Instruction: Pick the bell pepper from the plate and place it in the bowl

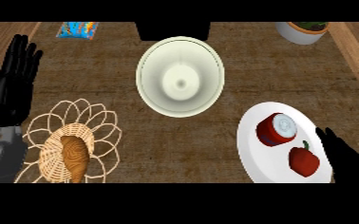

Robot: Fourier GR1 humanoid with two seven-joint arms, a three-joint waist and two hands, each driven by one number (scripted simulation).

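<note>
At the far left edge of the head view, the left hand (17, 78) rests above the worktop (105, 76) with its black fingers straight and pointing up, so it is open and holds nothing. Below it the grey forearm comes in from the lower left corner. Just beside this forearm lies a wicker basket (98, 123) with a rim of open loops, and inside it sits a brown piece that looks like bread (75, 155). Near the top left a small blue packet (79, 29) lies flat on the wood. In the middle of the worktop stands a pale bowl (181, 76), and its inside shows no object. Behind the bowl a dark block (175, 31) is seen at the top edge. More to the right, at the top, there is a white pot (301, 32) with something green in it. At the lower right lies a white plate (256, 142). On the plate a red round thing with a white top (276, 129) lies toward the bowl, and the bell pepper (304, 159), red with a short stem, lies just beside it, nearer to the lower edge. The right hand (340, 154) shows at the right edge, at the rim of the plate, close to the bell pepper but apart from it. Whether its fingers are spread or curled cannot be told.
</note>
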